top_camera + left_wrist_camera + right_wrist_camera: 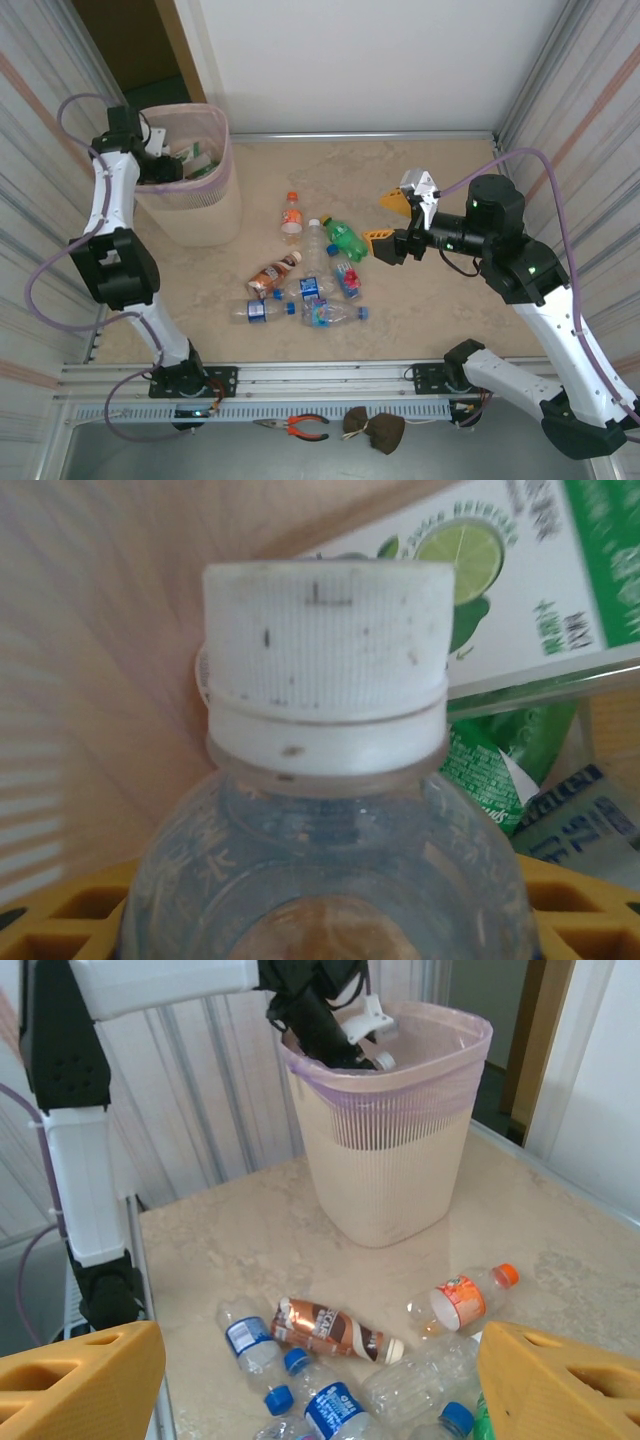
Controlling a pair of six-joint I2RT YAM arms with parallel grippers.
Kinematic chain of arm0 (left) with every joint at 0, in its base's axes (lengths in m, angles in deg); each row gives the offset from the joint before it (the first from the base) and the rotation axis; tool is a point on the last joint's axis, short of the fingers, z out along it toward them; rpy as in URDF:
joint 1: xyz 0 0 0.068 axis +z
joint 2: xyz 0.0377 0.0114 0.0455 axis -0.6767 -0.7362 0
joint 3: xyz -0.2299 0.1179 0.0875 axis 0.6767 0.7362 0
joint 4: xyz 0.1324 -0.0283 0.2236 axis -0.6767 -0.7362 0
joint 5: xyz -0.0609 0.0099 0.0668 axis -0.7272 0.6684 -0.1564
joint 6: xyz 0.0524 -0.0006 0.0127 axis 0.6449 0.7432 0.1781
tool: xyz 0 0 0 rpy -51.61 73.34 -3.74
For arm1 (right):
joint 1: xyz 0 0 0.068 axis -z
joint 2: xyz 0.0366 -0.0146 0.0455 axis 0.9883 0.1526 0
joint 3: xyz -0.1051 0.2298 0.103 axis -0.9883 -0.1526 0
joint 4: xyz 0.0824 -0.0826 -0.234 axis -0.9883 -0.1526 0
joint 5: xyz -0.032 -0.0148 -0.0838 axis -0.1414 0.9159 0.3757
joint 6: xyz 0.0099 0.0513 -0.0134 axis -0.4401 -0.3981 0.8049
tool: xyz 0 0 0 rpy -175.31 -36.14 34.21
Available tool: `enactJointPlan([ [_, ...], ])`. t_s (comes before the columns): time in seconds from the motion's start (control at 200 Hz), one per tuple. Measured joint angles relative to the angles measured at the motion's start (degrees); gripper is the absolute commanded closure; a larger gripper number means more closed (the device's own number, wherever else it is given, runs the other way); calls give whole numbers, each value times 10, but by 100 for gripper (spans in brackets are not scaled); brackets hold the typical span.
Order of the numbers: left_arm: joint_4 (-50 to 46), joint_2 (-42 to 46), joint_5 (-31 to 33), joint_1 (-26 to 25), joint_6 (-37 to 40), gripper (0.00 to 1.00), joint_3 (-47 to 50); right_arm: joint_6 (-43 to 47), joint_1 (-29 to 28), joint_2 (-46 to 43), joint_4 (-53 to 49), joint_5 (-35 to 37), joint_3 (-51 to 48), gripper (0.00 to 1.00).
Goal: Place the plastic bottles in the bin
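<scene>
While the left gripper hung in the mouth of the bin, I saw its jaws closed on a clear white-capped bottle. The cap pointed to the top of the left wrist frame, and a yellow finger flanked the bottle's shoulder on each side at the bottom edge. Behind it, in the upper right of that frame, a green-and-white lime juice carton lay inside the bin.

From above, the bin stood in the upper left, close to the left wall panel, which left me little room on that side. The right gripper sat right of centre with its jaws spread wide and empty, just beside a green bottle. The other plastic bottles lay in a loose cluster mid-frame on the desk, down and to the right of the bin, an orange-capped one nearest it. Bare desk stretched along the top and right of the cluster. Walls closed both sides, and pliers lay in front of the rail at the bottom edge.
</scene>
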Motion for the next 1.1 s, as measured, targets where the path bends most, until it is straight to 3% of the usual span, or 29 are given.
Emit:
enactJointPlan([
  [0.356, 6, -54, -28, 4, -20, 34, 15, 0, 0, 1, 0, 0, 0, 19],
  [0.606, 8, -58, -48, 4, -30, 23, 17, 0, 0, 0, 0, 0, 0, 19],
  [0.781, 7, -47, -55, 4, -33, 17, 17, 0, 0, -1, 0, 0, 0, 19],
  [1.097, -13, 4, -63, 4, -42, 16, -32, 0, 0, -5, 0, 0, 0, 19],
])
